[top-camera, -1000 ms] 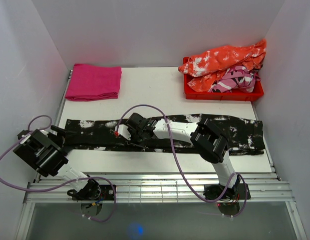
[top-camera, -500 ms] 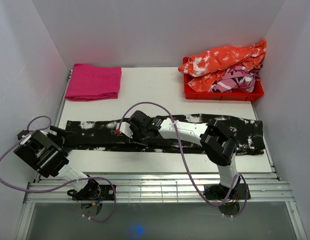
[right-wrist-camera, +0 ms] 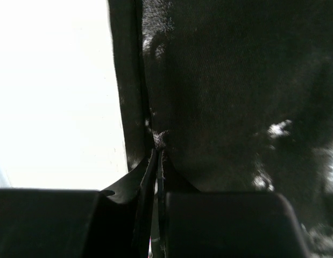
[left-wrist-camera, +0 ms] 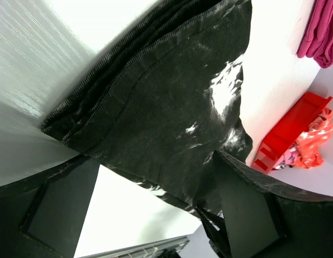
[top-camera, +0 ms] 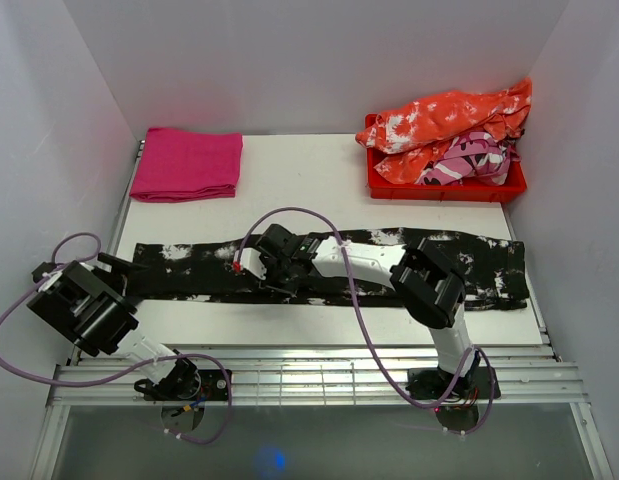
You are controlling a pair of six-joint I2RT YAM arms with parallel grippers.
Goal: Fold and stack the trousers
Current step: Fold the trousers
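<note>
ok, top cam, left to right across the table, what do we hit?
left gripper → magenta folded cloth → right gripper → red bin; the trousers span nearly the full width, so unranked.

The trousers point(top-camera: 189, 270) are black, mottled with white tie-dye splotches scattered along their length. The table point(top-camera: 309, 180) is white. At the far left, the folded cloth point(top-camera: 187, 165) is plain magenta. At the far right, the bin point(top-camera: 444, 190) is bright red; in it lie an orange garment point(top-camera: 449, 115) splotched with white and a patterned piece point(top-camera: 474, 158) in pink, white and dark. The cables point(top-camera: 289, 213) are purple.
</note>
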